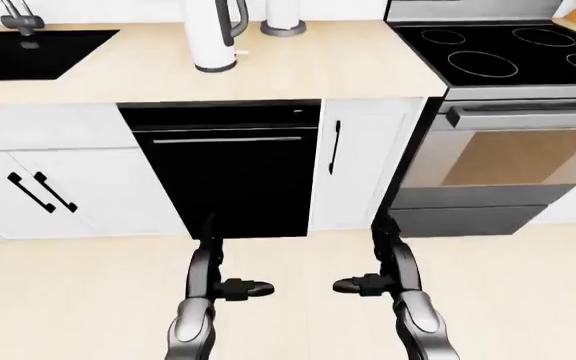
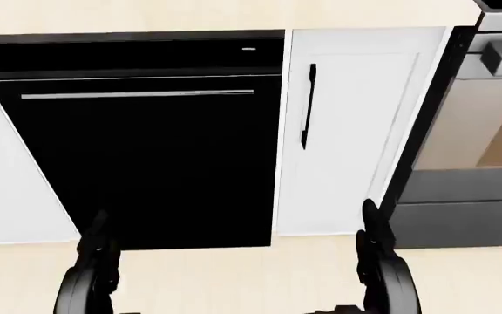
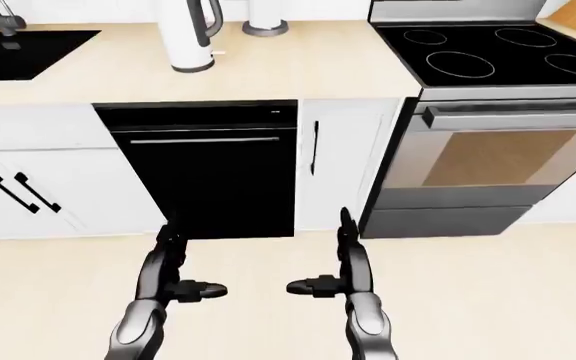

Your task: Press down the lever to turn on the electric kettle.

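The white electric kettle [image 1: 211,37] with a grey handle [image 1: 234,18] stands on the beige counter [image 1: 318,71] at the top of the left-eye view; its top is cut off and I cannot make out the lever. My left hand [image 1: 261,286] and right hand [image 1: 345,285] hang low over the floor, far below the counter, fingers extended forward, both open and empty. In the head view only my fingers show, left [image 2: 90,275] and right [image 2: 383,268]; the kettle is out of that view.
A black dishwasher [image 1: 230,176] sits under the kettle, with a narrow white cabinet door [image 1: 363,157] to its right. The black cooktop [image 1: 513,52] and oven [image 1: 513,157] are at right, a black sink [image 1: 28,54] at top left, and a paper-towel holder base [image 1: 283,26] beside the kettle.
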You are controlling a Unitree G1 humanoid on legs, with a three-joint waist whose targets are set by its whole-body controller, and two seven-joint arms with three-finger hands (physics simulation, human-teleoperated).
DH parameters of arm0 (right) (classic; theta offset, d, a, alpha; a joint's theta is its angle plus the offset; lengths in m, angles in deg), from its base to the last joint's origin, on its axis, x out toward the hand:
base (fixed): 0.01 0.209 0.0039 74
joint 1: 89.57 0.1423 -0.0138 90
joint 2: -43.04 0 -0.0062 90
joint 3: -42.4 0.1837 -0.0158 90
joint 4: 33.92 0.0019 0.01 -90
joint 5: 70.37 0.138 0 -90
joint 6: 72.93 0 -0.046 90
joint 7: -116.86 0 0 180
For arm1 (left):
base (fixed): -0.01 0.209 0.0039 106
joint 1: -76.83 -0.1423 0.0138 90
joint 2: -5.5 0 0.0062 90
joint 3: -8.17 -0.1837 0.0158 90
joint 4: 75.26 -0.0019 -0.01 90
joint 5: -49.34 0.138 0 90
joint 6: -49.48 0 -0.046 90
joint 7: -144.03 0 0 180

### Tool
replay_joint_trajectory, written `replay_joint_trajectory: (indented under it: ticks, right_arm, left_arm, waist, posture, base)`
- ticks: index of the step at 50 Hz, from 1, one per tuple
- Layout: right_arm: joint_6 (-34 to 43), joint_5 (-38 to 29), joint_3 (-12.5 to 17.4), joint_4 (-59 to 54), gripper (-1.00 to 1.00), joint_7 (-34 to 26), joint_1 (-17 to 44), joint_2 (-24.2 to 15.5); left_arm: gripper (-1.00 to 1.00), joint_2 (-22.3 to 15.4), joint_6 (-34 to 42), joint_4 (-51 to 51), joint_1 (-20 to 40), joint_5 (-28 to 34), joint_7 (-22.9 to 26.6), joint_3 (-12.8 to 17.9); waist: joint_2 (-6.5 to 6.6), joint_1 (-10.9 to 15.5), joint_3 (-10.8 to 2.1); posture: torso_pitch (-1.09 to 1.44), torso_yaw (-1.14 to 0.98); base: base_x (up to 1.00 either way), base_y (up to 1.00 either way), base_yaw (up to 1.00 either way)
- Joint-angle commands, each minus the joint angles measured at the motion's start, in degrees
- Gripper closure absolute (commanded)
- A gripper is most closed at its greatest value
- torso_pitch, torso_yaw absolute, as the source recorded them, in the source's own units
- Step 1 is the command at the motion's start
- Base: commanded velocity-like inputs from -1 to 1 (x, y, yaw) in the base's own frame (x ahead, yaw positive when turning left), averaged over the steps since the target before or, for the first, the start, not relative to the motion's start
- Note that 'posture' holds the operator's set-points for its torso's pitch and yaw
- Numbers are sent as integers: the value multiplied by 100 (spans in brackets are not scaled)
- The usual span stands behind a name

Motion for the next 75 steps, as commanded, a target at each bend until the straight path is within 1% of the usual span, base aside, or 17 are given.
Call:
replay_joint_trajectory:
  ticks: [1,2,3,4,5,7,8,11,18,28,38,40,43,44,50,58,75]
  right_arm:
    - [-253,45,46,486,-100,35,143,-21]
    - [-251,48,48,496,-100,39,135,-21]
    - [-237,42,41,514,-100,44,123,-19]
    - [-222,41,37,526,-100,45,119,-19]
    - [-223,39,34,531,-100,48,117,-17]
    - [-218,36,22,557,-100,43,105,-14]
    - [-209,25,8,551,-100,46,108,-9]
    - [-238,-40,-65,426,-100,39,157,10]
    - [-266,8,-36,435,-100,37,137,9]
    - [148,-35,26,1159,-100,96,117,-31]
    - [755,-118,90,2154,-100,116,125,-53]
    - [860,-131,101,2294,-100,120,158,-56]
    - [946,-181,99,2403,-100,127,219,-66]
    - [951,-195,100,2416,-100,129,229,-66]
    - [848,-339,-47,2731,-100,200,81,11]
    - [885,-490,-84,2849,-100,328,40,26]
    - [817,-495,-84,2669,-100,346,109,29]
  left_arm:
    - [-100,-15,-184,690,144,-23,-11,-1]
    - [-100,-14,-328,543,149,-21,0,7]
    - [-100,-14,-150,732,133,-20,-11,-4]
    - [-100,-9,-207,688,120,-16,-9,-4]
    - [-100,-4,-319,586,112,-12,-4,-4]
    - [-100,2,-368,538,104,-5,-3,-13]
    - [-100,3,-399,497,110,-4,-2,-15]
    - [-100,7,-444,445,104,19,3,-42]
    - [-100,-5,-503,405,124,1,12,-18]
    - [-100,-15,-120,1072,29,-14,-20,28]
    - [-100,-67,662,2045,127,32,-63,130]
    - [-100,-64,567,2022,123,47,-64,147]
    - [-100,-85,1066,2642,138,39,-84,193]
    - [-100,-82,849,2475,118,40,-65,217]
    - [-100,-76,1035,2817,141,75,-100,234]
    - [-100,-63,1280,3228,120,122,-125,223]
    - [-100,-59,1262,3313,105,72,-125,279]
  waist:
    - [-45,-12,-5]
    - [-41,10,-207]
    - [-4,37,-353]
    - [-8,36,-300]
    - [-41,34,-94]
    - [-50,42,-393]
    - [-48,45,-428]
    - [-35,46,-430]
    - [-25,47,-478]
    - [-20,45,-516]
    - [-22,45,-473]
    - [-21,46,-465]
    - [-15,43,-468]
    - [-12,38,-469]
    - [-7,45,-445]
    - [-7,47,-436]
    - [-2,39,-465]
  posture:
    - [0,0]
    - [0,0]
    - [0,0]
    - [0,0]
    - [0,0]
    - [0,0]
    - [0,0]
    - [0,0]
    - [0,0]
    - [0,0]
    - [0,0]
    - [0,0]
    - [0,0]
    - [0,0]
    - [0,0]
    - [0,0]
    - [0,0]
  base:
    - [0,0,0]
    - [0,0,0]
    - [0,0,0]
    - [0,0,0]
    - [0,0,0]
    - [0,0,0]
    - [0,0,0]
    - [0,0,0]
    - [0,0,0]
    - [0,0,0]
    - [0,0,0]
    - [0,0,0]
    - [0,0,0]
    - [0,0,0]
    - [0,0,0]
    - [0,0,0]
    - [0,4,0]
